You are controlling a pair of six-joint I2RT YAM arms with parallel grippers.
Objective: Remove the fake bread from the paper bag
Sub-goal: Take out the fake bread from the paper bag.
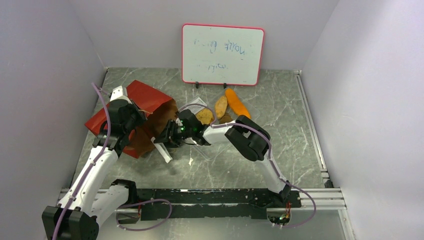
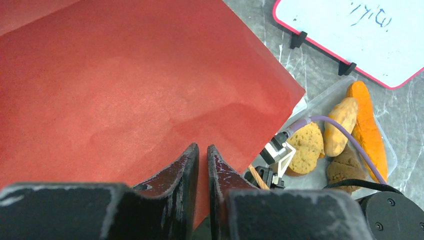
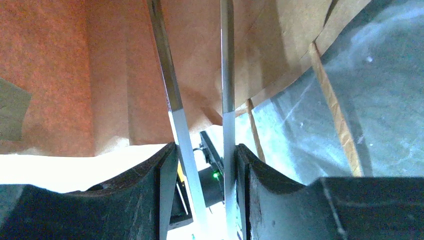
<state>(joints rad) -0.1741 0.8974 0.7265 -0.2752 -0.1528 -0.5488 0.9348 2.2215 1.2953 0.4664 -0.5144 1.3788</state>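
**Student:** While the marble-patterned table (image 1: 280, 150) is carrying everything in this figure, which item is taking up the most room on it?

**Tutor:** The paper bag (image 1: 145, 97) is lying on its side at the left. It is showing red outside, and its brown mouth is facing right, toward the table's middle. A whiteboard (image 1: 222, 55) is standing behind it, against the back wall.

**Student:** What are the two arms doing?

**Tutor:** The left gripper (image 2: 202, 150) is sitting over the bag's red upper panel near the mouth, with its jaws pressing almost together (whether paper is caught between them cannot be told). The right gripper (image 3: 205, 147) is reaching leftward at the mouth. Its jaws are standing partway apart and clamping a pair of flat pale strips (image 3: 227, 65) from outside. The strips are running forward into the kraft interior.

**Student:** Where is the fake bread (image 1: 220, 106) lying?

**Tutor:** Four pieces are resting outside the bag on a clear tray (image 2: 327, 94), just right of the mouth and in front of the whiteboard. The long orange baguette (image 2: 367, 120) is lying farthest right, with the tan oval roll (image 2: 341, 125) just beside it. The round crusty slice (image 2: 306, 147) is sitting nearest the bag. The small dark lump (image 2: 345, 165) is sitting between slice and baguette, on the near side.
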